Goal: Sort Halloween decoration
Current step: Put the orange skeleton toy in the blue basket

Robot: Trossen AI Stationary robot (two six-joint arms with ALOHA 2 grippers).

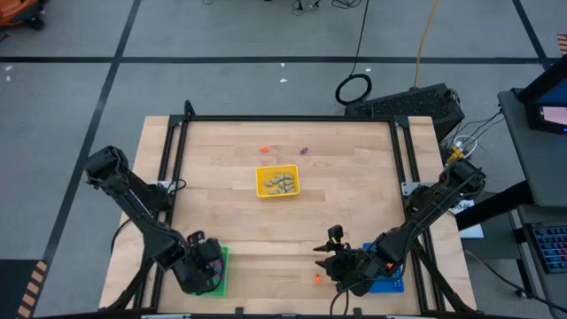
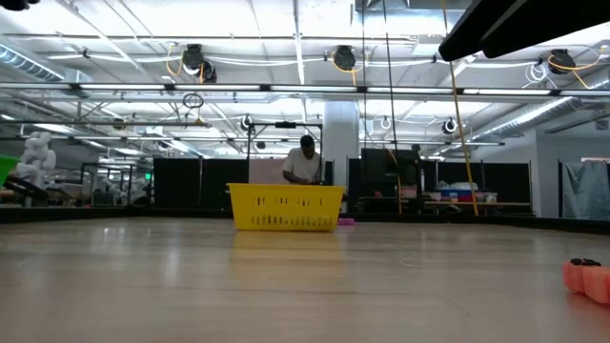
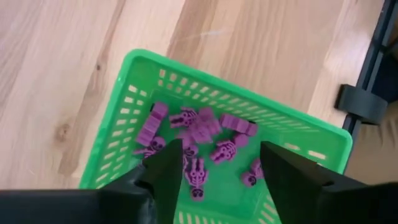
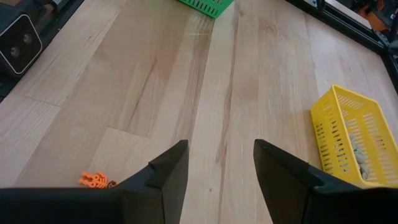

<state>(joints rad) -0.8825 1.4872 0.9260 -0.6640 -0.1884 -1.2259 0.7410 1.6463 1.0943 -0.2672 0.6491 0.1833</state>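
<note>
So the left claw [image 3: 221, 165] hangs right over the green plastic mesh tray [image 3: 134, 87] at the near left corner of the pale wooden surface [image 1: 221, 213], its fingers spread apart with nothing between them. Below it sits a heap of little purple skeleton trinkets [image 3: 199, 134] in the tray bottom. The right claw [image 4: 221, 165] is well above the near right part of the surface, just by the blue plastic tray [image 1: 390, 283], fingers parted and empty too.

Loose pieces left: a small orange skeleton figure [image 4: 94, 180] lying flat on the wood just beside the right claw, another orange bit [image 1: 263, 149] and a purple bit [image 1: 304, 151] near the far edge, behind the yellow mesh tray [image 1: 262, 183], which holds the pale beige-grey ones [image 1: 281, 183].

Handling-wise, I'd guess these are featherlight hard plastic, small but chunky, so they'll skid on the wood if nudged. Best bet is probably pinching across the torso, not the skinny limbs, coming straight down.

Room looks generous: the middle of the surface is bare wood. The black metal frame [image 1: 177, 168] runs along the sides and far edge, and the two far pieces sit fairly near that far rail, so a reach there wants some care.
</note>
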